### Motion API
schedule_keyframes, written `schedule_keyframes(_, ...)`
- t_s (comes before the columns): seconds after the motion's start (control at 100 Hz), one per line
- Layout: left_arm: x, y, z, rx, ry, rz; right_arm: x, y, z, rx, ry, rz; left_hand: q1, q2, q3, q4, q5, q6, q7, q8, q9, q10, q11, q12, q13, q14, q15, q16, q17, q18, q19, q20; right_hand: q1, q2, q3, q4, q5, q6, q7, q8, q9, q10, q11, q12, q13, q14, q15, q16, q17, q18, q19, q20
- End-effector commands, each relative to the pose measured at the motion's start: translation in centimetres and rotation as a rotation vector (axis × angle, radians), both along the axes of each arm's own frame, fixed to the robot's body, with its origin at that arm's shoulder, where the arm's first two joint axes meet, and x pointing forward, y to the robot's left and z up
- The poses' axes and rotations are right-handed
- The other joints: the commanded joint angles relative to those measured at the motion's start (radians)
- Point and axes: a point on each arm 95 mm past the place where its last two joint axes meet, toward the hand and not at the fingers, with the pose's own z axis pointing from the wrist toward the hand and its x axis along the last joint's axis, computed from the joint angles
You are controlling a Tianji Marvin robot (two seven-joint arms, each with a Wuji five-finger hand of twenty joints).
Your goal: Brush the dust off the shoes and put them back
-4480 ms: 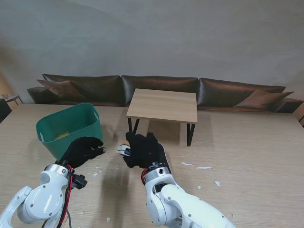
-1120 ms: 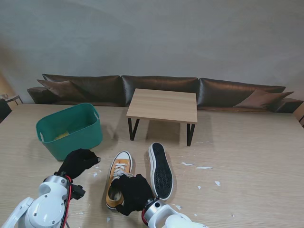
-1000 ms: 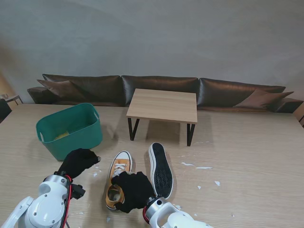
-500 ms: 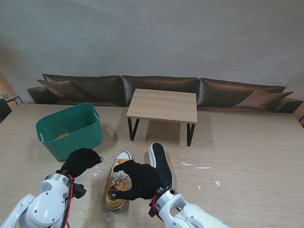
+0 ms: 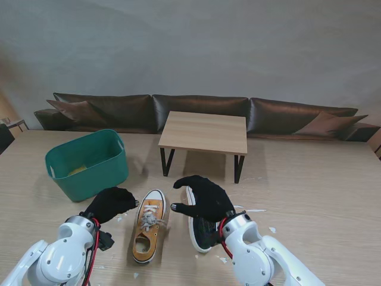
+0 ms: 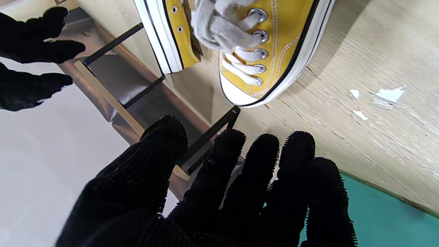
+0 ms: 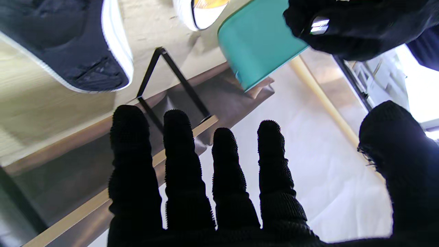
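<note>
1. Right hand [image 5: 205,199]: fingers [image 7: 178,164] spread wide, thumb well apart, holding nothing. It hovers over the shoe lying on its side [image 5: 200,229], not touching as far as I can tell.
2. Left hand [image 5: 111,202]: in the wrist view four fingers [image 6: 260,164] lie close together and loosely extended, thumb apart, nothing in the palm. In the stand view it looks curled, so the state is ambiguous; I read it as empty and not fully closed.
3. Upright yellow shoe [image 5: 147,223] sits on the surface [image 5: 321,179] between the hands, toe farther from me, laces loose. The second shoe lies just to its right, black sole facing up and right. The two are near each other but do not touch.
4. Green bin [image 5: 88,162] stands left and farther from me; something yellowish lies inside. Small wooden table [image 5: 204,132] stands beyond the shoes. White flecks [image 5: 256,210] are scattered on the surface.
5. Step, as a judgement: no brush in either hand, so brushing is not under way; the hands look positioned for a pick.
6. The next move calls for closing one hand on a shoe and locating a brush.
7. Hidden or unclear: no brush is visible anywhere, possibly in the bin. The tipped shoe's heel is covered by the right wrist. Dust on the shoes is not discernible.
</note>
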Motion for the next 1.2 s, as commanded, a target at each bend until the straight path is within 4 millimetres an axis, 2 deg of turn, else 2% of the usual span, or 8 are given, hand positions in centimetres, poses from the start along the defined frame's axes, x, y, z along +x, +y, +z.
schedule_keyframes(0.0, 0.0, -0.7, 0.4, -0.001, 0.005, -0.033, 0.6, -1.1, 0.2, -0.002, 0.009, -0.018, -0.011, 0.033, -0.026, 0.038, 0.001, -0.008, -0.004, 0.000, -0.016, 0.006, -0.010, -0.013, -0.049, 0.037, -0.005, -0.007, -0.022, -0.017, -0.017, -0.007, -0.004, -0.022, 0.024, 0.000, 0.006, 0.001, -0.018, 0.028, 0.015, -0.004, -0.012, -0.008, 0.003, 0.013, -0.015, -0.006, -0.287, 0.022, -0.021, 0.032)
schedule_keyframes(0.25, -0.5, -2.1, 0.9, 0.025, 0.024, -0.098, 2.9, -5.9, -0.6, -0.025, 0.022, -0.126, -0.009, 0.031, -0.039, 0.034, -0.010, -0.041, -0.015, -0.005, -0.031, 0.007, -0.015, -0.027, -0.064, 0.035, -0.025, -0.017, -0.033, -0.020, -0.037, -0.011, -0.003, -0.023, 0.034, -0.001, 0.021, 0.008, -0.039, 0.030, 0.040, 0.009, -0.027, -0.008, 0.010, 0.022, -0.019, -0.003, -0.288, 0.026, -0.030, 0.040)
schedule_keyframes(0.39, -1.2, -2.7, 1.5, 0.050, 0.046, -0.145, 3.5, -7.5, -1.5, -0.023, 0.038, -0.174, -0.008, 0.026, -0.053, 0.032, -0.019, -0.081, -0.027, -0.016, -0.038, 0.003, -0.015, -0.031, -0.063, 0.029, -0.029, -0.019, -0.036, -0.024, -0.045, -0.013, 0.004, -0.026, 0.037, 0.000, 0.030, 0.012, -0.046, 0.033, 0.049, 0.015, -0.033, -0.006, 0.014, 0.025, -0.021, -0.001, -0.287, 0.029, -0.034, 0.045)
schedule_keyframes(0.59, -3.2, -3.3, 1.9, 0.167, 0.097, -0.213, 4.1, -7.9, -1.7, -0.005, 0.045, -0.203, -0.040, -0.003, -0.064, 0.040, -0.031, -0.182, -0.051, -0.061, -0.053, -0.021, -0.002, -0.014, -0.065, -0.007, -0.011, -0.008, -0.039, -0.057, -0.048, -0.007, 0.006, -0.028, 0.046, 0.000, 0.030, 0.016, -0.055, 0.038, 0.050, 0.018, -0.038, -0.003, 0.017, 0.026, -0.022, 0.003, -0.285, 0.028, -0.039, 0.051)
schedule_keyframes(0.85, -5.4, -3.4, 1.7, 0.306, 0.158, -0.277, 4.3, -7.5, -1.3, 0.014, 0.035, -0.218, -0.080, -0.090, 0.034, 0.036, -0.049, -0.304, -0.057, -0.146, -0.101, -0.064, 0.036, 0.102, -0.077, -0.076, 0.136, 0.087, -0.038, -0.139, 0.045, 0.044, 0.005, -0.027, 0.053, -0.001, 0.028, 0.019, -0.057, 0.045, 0.050, 0.020, -0.037, 0.001, 0.020, 0.023, -0.019, 0.006, -0.281, 0.028, -0.040, 0.058)
schedule_keyframes(1.0, -6.2, -3.4, 1.5, 0.388, 0.172, -0.306, 4.4, -7.5, -1.5, 0.014, 0.048, -0.227, -0.089, -0.138, 0.101, 0.022, -0.031, -0.331, -0.019, -0.154, -0.120, -0.092, 0.126, 0.249, -0.070, -0.121, 0.267, 0.169, -0.013, -0.180, 0.124, 0.077, 0.006, -0.026, 0.056, -0.001, 0.026, 0.027, -0.057, 0.047, 0.049, 0.022, -0.037, 0.002, 0.021, 0.026, -0.017, 0.007, -0.280, 0.028, -0.040, 0.062)
schedule_keyframes(1.05, -6.4, -3.4, 1.5, 0.400, 0.173, -0.304, 4.4, -7.5, -1.6, 0.016, 0.052, -0.229, -0.059, -0.146, 0.077, -0.009, -0.022, -0.339, 0.006, -0.120, -0.124, -0.096, 0.161, 0.290, -0.065, -0.128, 0.306, 0.191, -0.004, -0.184, 0.136, 0.091, 0.007, -0.027, 0.058, -0.001, 0.027, 0.026, -0.058, 0.048, 0.049, 0.023, -0.037, 0.002, 0.020, 0.026, -0.017, 0.007, -0.282, 0.027, -0.041, 0.063)
schedule_keyframes(1.19, -6.6, -3.6, 1.0, 0.416, 0.195, -0.301, 4.3, -7.5, -1.2, 0.027, 0.053, -0.236, -0.020, -0.150, 0.024, -0.022, 0.003, -0.354, 0.026, -0.099, -0.144, -0.097, 0.219, 0.339, -0.072, -0.133, 0.349, 0.217, -0.003, -0.189, 0.147, 0.119, 0.008, -0.027, 0.062, -0.001, 0.027, 0.028, -0.057, 0.049, 0.049, 0.024, -0.037, 0.002, 0.021, 0.025, -0.016, 0.008, -0.282, 0.028, -0.041, 0.065)
